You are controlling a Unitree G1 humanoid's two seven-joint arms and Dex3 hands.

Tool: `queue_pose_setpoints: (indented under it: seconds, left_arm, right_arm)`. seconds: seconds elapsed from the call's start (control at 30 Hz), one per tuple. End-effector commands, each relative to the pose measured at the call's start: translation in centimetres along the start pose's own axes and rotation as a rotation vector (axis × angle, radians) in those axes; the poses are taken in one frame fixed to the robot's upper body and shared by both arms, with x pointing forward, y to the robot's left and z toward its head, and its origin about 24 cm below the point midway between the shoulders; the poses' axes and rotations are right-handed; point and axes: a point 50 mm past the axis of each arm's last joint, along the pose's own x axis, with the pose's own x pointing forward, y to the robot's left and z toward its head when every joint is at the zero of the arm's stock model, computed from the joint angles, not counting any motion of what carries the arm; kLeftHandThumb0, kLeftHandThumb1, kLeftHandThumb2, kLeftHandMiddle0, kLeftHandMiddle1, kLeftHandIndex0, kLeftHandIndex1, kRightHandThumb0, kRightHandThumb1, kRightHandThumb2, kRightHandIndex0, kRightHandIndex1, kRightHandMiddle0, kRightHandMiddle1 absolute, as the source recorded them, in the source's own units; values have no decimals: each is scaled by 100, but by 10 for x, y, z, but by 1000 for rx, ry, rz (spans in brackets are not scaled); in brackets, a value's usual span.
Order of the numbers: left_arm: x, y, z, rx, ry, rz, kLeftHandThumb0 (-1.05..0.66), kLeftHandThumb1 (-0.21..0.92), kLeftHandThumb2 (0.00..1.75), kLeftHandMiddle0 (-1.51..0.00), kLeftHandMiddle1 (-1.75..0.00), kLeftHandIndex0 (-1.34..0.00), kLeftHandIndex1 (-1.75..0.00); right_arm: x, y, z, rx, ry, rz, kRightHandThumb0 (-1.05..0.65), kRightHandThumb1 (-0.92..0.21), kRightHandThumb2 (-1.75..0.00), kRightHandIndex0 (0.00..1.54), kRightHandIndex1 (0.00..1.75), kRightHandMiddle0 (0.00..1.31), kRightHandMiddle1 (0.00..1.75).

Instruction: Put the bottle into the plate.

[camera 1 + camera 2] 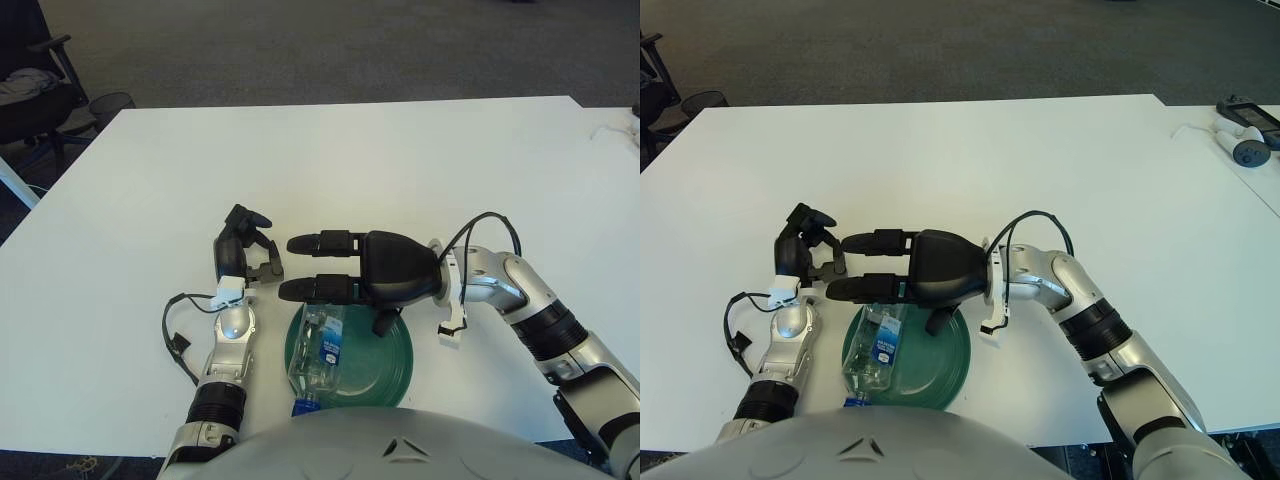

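White table point(400, 170) fills the view; all the action sits at its near edge, around the middle. Chair point(30, 85) off the far-left corner, some small devices point(1243, 135) near the far-right corner.

Right arm point(540, 325) reaches in from the near-right. Right hand point(330, 268) hovers above the far rim of the plate, fingers point(315, 241) stretched wide and straight toward the left, holding nothing. No contact with the bottle visible.

Green plate point(392, 352) at the near edge, partly cut off by the robot's chest.

Left hand point(247, 250) shows just left of the plate's far-left rim, idle, fingers loosely curled, nothing in them.

Clear bottle point(318, 345) with blue label lies on its side in the left half of the plate, blue cap toward the near edge, base toward the far rim under the right hand's fingers. Whether the cap end overhangs the rim: yes, slightly.

Judgement: bottle looks placed and let go, so the step in hand is clearing the right hand away. To do it well: keep the fingers spread, lift straight up before swinging right, so no fingertip drags the base and rolls the bottle. It's round, light, lying off-centre near the left rim, so a small nudge could send it out. Avoid sweeping toward the left hand. Check the bottle is settled before moving off.
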Motion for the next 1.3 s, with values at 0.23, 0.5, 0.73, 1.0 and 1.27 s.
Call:
queue_pose_setpoints:
  seconds: [0.23, 0.5, 0.73, 1.0, 1.27]
  left_arm:
    - [-34, 10, -37, 80, 264, -17, 0, -7, 175, -88, -173, -69, -175]
    - [-35, 16, -37, 54, 223, -42, 0, -6, 172, -90, -168, -67, -175]
    - [-35, 18, -40, 82, 247, -36, 0, -2, 168, -88, -167, -64, -175]
    - [-36, 16, -37, 76, 247, -23, 0, -4, 172, -87, -173, -66, -175]
    - [-37, 17, -37, 97, 253, -16, 0, -6, 174, -88, -175, -69, -173]
  right_arm:
    - [-4, -7, -9, -37, 20, -61, -22, -42, -127, 0, 0, 0, 0]
    - [-10, -41, -36, -96, 66, -166, -28, -55, -118, 0, 0, 0, 0]
    - [-17, -55, -53, 177, 176, -475, -53, -87, -77, 0, 0, 0, 26]
    - [-29, -53, -78, 536, 320, -861, -64, -90, -63, 21, 12, 0, 78]
    - [-49, -21, -86, 610, 552, -1020, -76, -91, -51, 19, 32, 0, 90]
